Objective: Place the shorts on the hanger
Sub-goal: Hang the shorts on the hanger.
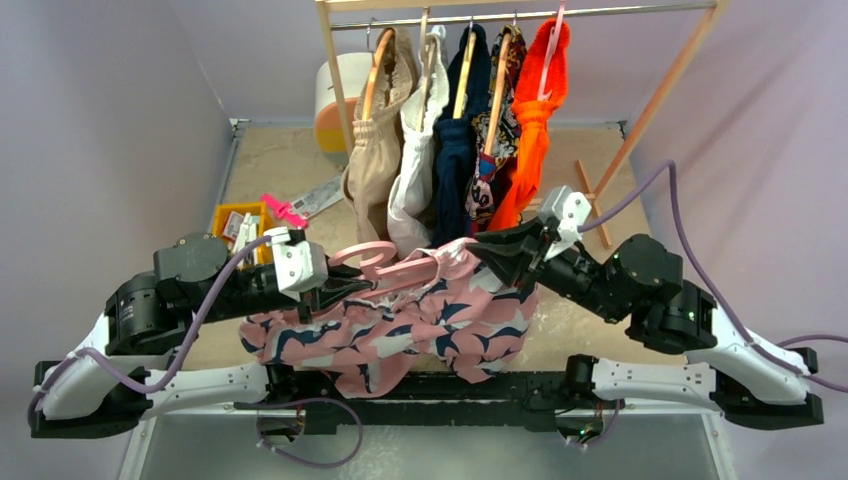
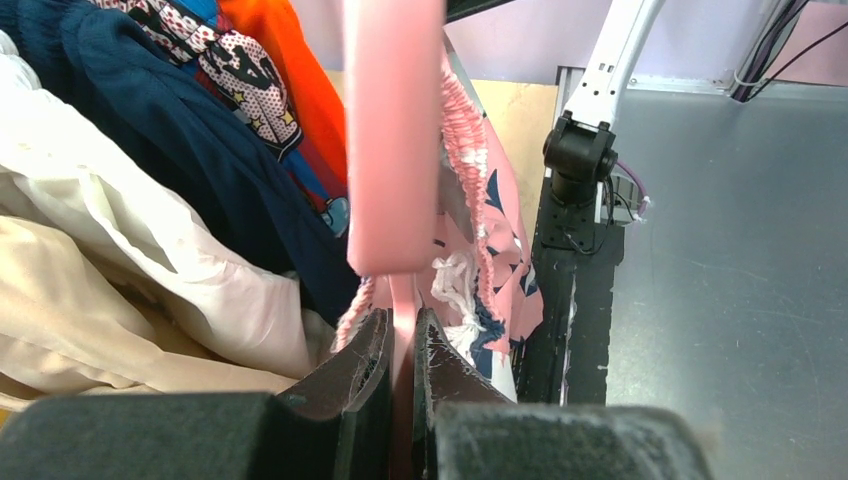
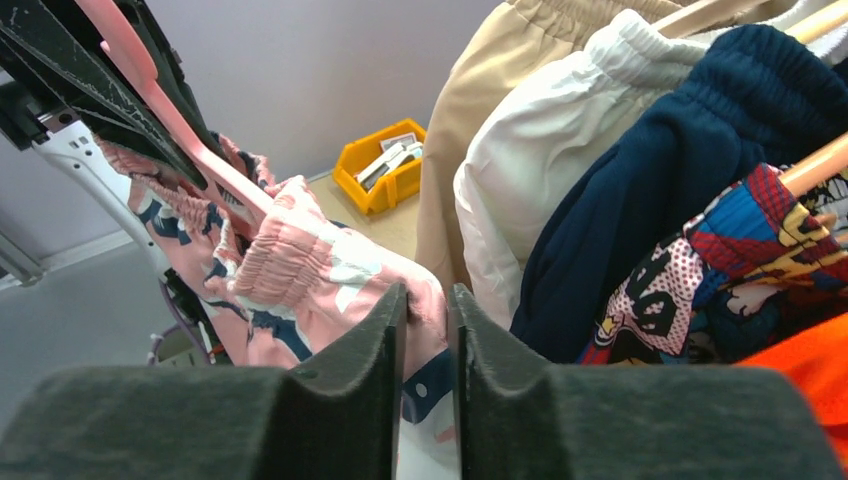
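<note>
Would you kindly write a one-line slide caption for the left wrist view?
Left gripper shut on the pink plastic hanger, pink swirl-print fabric shorts hanging alongside it.

The shorts (image 1: 420, 320), in front of the rack (image 1: 338, 90), are soft matt cloth, with the waistband puckered into fine ridges. The hanger (image 1: 385, 262) is smooth pink plastic with a faint sheen. The rack has a pale, bare-looking wooden frame and a shiny metal rod (image 1: 620, 10). On the rack, the tan hangers (image 1: 372, 78) look like smooth wood. The clothes there are all matt cloth, the navy piece (image 3: 640, 180) fuzzy and the white one (image 3: 540, 170) smoother. Left of the rack, the yellow bin (image 3: 385, 190) is glossy plastic. Under the rack, the table (image 1: 290, 160) looks like smooth, pale wood.
</note>
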`<state>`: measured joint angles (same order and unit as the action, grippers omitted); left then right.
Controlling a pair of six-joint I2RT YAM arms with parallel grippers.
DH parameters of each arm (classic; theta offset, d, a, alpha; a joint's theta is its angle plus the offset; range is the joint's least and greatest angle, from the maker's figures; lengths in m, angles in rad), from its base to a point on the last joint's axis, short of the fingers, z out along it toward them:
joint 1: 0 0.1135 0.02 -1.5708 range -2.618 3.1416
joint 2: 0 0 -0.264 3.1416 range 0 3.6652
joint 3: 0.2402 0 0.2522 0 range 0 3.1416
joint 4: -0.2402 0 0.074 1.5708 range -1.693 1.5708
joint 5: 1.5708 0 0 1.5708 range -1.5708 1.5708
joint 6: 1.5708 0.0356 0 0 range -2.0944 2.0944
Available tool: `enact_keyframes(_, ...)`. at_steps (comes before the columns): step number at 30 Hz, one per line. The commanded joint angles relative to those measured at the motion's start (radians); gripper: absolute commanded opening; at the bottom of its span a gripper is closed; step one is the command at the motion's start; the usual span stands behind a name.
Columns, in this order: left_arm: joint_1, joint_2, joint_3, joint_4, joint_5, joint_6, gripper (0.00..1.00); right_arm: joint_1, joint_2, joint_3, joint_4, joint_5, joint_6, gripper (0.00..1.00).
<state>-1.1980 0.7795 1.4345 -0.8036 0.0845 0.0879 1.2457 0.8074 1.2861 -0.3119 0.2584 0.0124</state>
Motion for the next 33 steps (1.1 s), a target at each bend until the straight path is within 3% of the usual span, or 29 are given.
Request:
enact_keyframes(1, 0.002, -0.023, 0.056, 0.088, -0.011, -0.010, 0.00, 0.003, -0.056, -0.021, -0.010, 0.043, -0.011, 0.18)
enact_keyframes(3, 0.002, -0.028, 0.058, 0.091, -0.017, -0.007, 0.00, 0.003, -0.066, -0.026, -0.033, 0.046, -0.010, 0.13)
enact_keyframes(7, 0.002, -0.030, 0.063, 0.096, -0.022, -0.002, 0.00, 0.003, -0.069, -0.027, -0.063, 0.063, 0.011, 0.12)
enact_keyframes(8, 0.002, -0.027, 0.062, 0.096, -0.021, -0.001, 0.00, 0.003, -0.072, -0.023, -0.055, 0.065, 0.014, 0.15)
enact_keyframes(11, 0.002, -0.019, 0.062, 0.096, -0.015, -0.002, 0.00, 0.003, -0.076, 0.002, -0.017, 0.024, 0.014, 0.41)
enact_keyframes(15, 0.002, -0.009, 0.065, 0.105, -0.008, -0.001, 0.00, 0.003, -0.067, 0.060, 0.060, -0.070, 0.001, 0.49)
enact_keyframes(22, 0.002, 0.010, 0.067, 0.104, 0.013, -0.005, 0.00, 0.004, 0.027, 0.146, 0.061, -0.147, -0.050, 0.50)
enact_keyframes(33, 0.002, 0.004, 0.070, 0.106, 0.012, -0.005, 0.00, 0.003, 0.038, 0.062, 0.028, -0.123, -0.045, 0.45)
